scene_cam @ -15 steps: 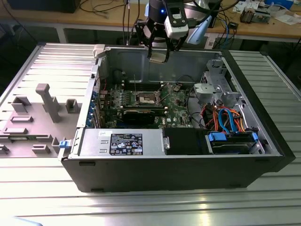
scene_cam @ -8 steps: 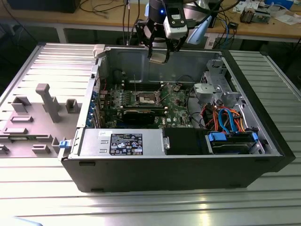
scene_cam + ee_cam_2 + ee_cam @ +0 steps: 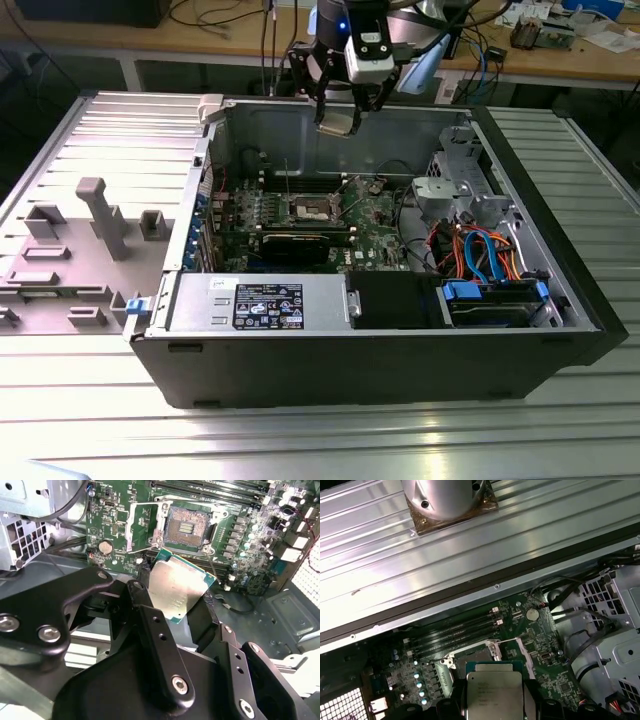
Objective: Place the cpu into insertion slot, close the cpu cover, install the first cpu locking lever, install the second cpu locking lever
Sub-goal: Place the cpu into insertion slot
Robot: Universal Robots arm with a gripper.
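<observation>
My gripper (image 3: pixel 340 108) hangs above the open computer case, over the back wall, and is shut on the cpu (image 3: pixel 338 122). In the second wrist view the cpu (image 3: pixel 176 586) is a silvery square with a pale green edge, tilted and pinched between the black fingers (image 3: pixel 141 597). Well below it lies the insertion slot (image 3: pixel 186 526), dark in the middle and uncovered. The cpu cover (image 3: pixel 142 525) is swung open beside the slot. In the first wrist view the cpu (image 3: pixel 495 690) hides part of the insertion slot (image 3: pixel 475 656). On the green motherboard the slot (image 3: pixel 310 208) sits near the middle.
A long black card (image 3: pixel 300 243) lies in front of the slot, and memory slots (image 3: pixel 210 487) run behind it. The power supply (image 3: pixel 255 300), a drive cage (image 3: pixel 465 175) and orange and blue cables (image 3: pixel 480 250) fill the case. A grey fixture plate (image 3: pixel 90 225) lies at the exterior view's left.
</observation>
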